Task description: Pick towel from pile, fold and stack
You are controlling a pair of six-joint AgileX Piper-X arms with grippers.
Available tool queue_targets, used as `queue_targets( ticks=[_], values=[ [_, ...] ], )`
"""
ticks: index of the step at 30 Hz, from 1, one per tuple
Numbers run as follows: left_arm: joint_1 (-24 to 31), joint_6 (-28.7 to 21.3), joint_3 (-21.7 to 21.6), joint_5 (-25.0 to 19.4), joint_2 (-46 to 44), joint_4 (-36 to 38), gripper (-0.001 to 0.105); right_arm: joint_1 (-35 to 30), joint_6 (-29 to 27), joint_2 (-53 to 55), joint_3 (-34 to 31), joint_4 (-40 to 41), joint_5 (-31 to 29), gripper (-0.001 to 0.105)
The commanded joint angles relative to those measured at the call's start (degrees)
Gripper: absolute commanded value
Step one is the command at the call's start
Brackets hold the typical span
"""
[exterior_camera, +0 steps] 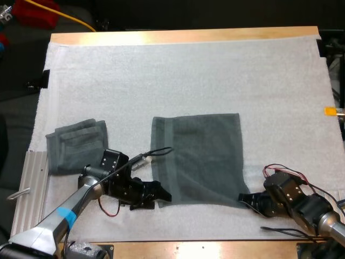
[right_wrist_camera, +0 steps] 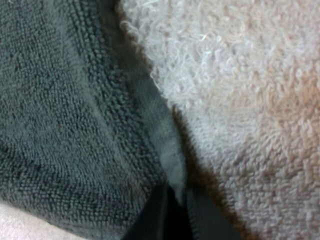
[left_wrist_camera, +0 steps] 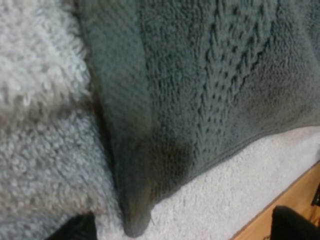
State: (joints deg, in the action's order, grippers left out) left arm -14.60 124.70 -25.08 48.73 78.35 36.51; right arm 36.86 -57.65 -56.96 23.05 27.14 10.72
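In the middle of the white fleecy mat (exterior_camera: 188, 75), which covers the wooden table (exterior_camera: 188, 36), you have a flat dark grey-green terry towel (exterior_camera: 199, 156). It is spread out as a near rectangle, with a banded hem along its left side. Well apart from it, toward the mat's left edge, lies a folded dark grey-green towel (exterior_camera: 75, 145), a little askew. That one is just beside a ribbed metal plate (exterior_camera: 33, 183) at the table's left side.

Your left gripper (exterior_camera: 161, 196) sits low at the near left corner of the flat towel. From its wrist camera you see its two black fingers (left_wrist_camera: 75, 229) standing wide apart. The towel's corner tip lies on the mat between them and touches neither, so this gripper is released and grasps nothing.

Your right gripper (exterior_camera: 246, 198) is at the near right corner of the same towel. Its wrist camera looks along the towel's hem, where the black fingers (right_wrist_camera: 156, 217) sit close together with the thin hem running between them. It looks clenched on that hem, though the view there is cramped and dark. The rest of the towel lies flat on the mat.
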Motion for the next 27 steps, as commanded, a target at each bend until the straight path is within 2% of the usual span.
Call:
queue_targets(
  ticks=[1, 7, 12, 17, 19, 25, 27],
  values=[
    [-0.37, -0.07, 0.59, -1.32, 1.64, -1.81, 0.07, 0.03, -0.39, 0.18, 0.14, 1.87, -0.34, 0.001],
    [-1.33, 0.08, 0.09, 0.24, 3.54, -1.95, 0.07, 0.03, -0.39, 0.18, 0.14, 1.87, -0.34, 0.001],
    [-5.62, 3.16, -0.12, -0.69, 3.56, -4.57, 0.07, 0.03, -0.39, 0.18, 0.14, 1.87, -0.34, 0.001],
    [-6.27, 4.11, -0.12, -1.74, 3.6, -4.97, 0.069, 0.03, -0.39, 0.18, 0.14, 1.87, -0.2, 0.001],
    [-6.27, 4.11, -0.12, -2.04, 3.6, -4.97, 0.065, 0.03, -0.39, 0.18, 0.14, 1.87, -0.2, 0.001],
    [-6.27, 4.89, -0.12, -3.9, 3.6, -4.85, 0.04, 0.03, -0.39, 0.18, 0.14, 1.87, -0.2, 0.001],
    [-6.27, 4.93, -0.12, -5.94, 3.6, -4.25, 0.028, 0.03, -0.39, 0.18, 0.14, 1.87, -0.2, 0.001]
  ],
)
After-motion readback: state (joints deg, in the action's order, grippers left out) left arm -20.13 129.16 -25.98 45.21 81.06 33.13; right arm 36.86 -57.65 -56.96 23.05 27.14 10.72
